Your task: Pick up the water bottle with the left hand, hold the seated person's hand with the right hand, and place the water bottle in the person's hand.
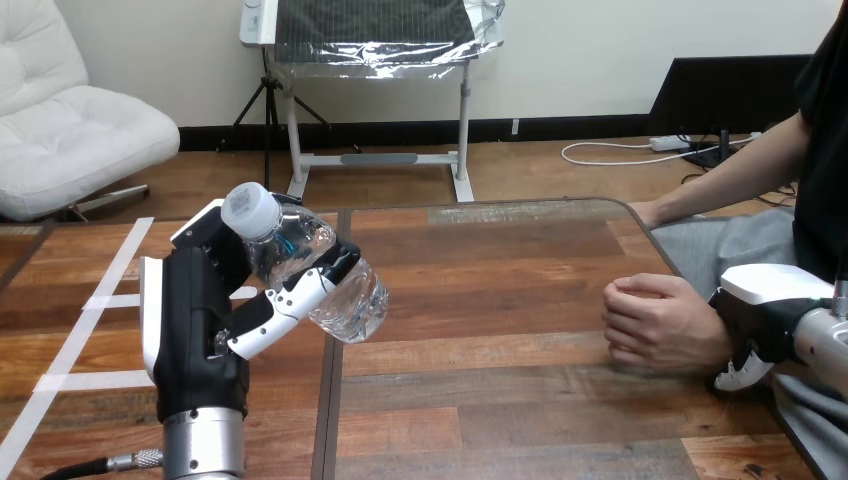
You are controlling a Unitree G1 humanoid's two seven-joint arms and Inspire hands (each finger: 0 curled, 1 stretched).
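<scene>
Now the left hand (195,320), fingers curled round the bottle (300,240), holds it tilted above the plank table's (520,300) left half, cap far-left, by white tape lines (75,345). Near the right edge the person's hand (655,325) rests fisted; the right hand (765,320) sits at its wrist, and I cannot tell whether it grips.

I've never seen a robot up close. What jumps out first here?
The left robot hand, at left, grips a clear water bottle tilted above the wooden table. At right, the person's hand rests closed on the table, with the right robot hand at its wrist.
</scene>
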